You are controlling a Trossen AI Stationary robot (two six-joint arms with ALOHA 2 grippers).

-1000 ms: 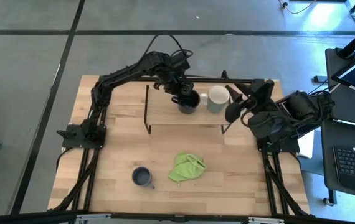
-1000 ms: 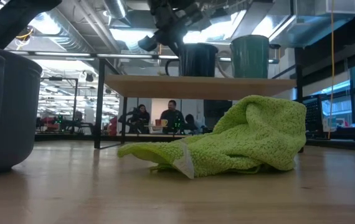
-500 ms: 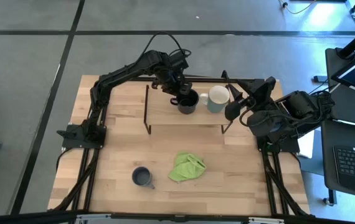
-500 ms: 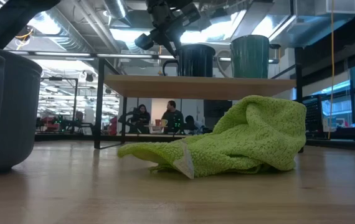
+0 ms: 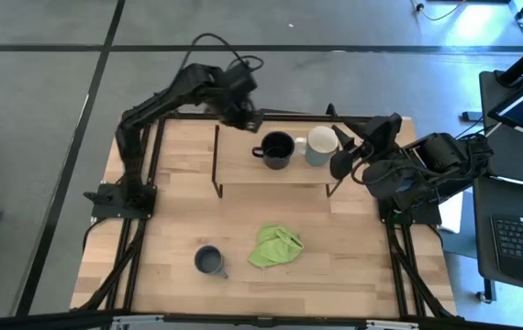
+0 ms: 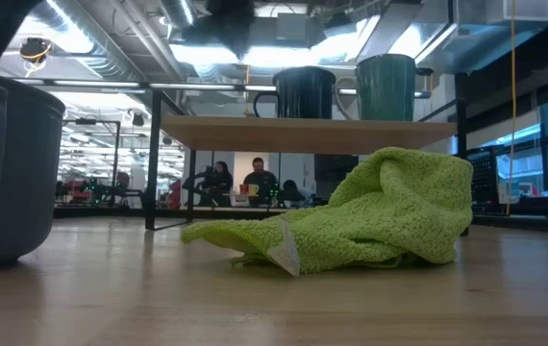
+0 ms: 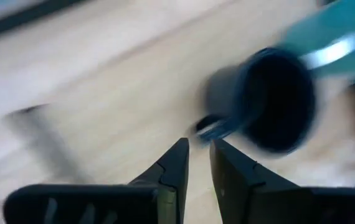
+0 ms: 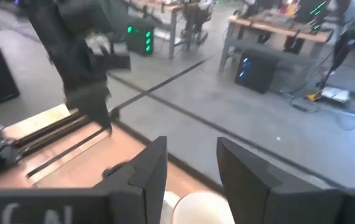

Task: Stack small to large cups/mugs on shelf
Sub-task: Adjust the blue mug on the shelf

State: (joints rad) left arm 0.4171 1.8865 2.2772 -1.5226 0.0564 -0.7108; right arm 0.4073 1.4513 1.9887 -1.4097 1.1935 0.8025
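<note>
Black mug (image 5: 277, 149) and teal mug (image 5: 320, 145) sit side by side on shelf (image 5: 243, 165). Left gripper (image 5: 249, 119) empty, fingers narrowly apart; right gripper (image 5: 339, 152) part open by the teal mug.

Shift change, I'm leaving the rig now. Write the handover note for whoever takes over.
Left gripper: empty, fingers slightly apart, raised behind the shelf, clear of the black mug.
Right gripper: open, empty, waiting just beside the teal mug.
Done: black and teal mugs stand upright side by side on the shelf.
Left: the small grey-blue mug sits on the table's front, near the green cloth. It is not yet on the shelf.
</note>
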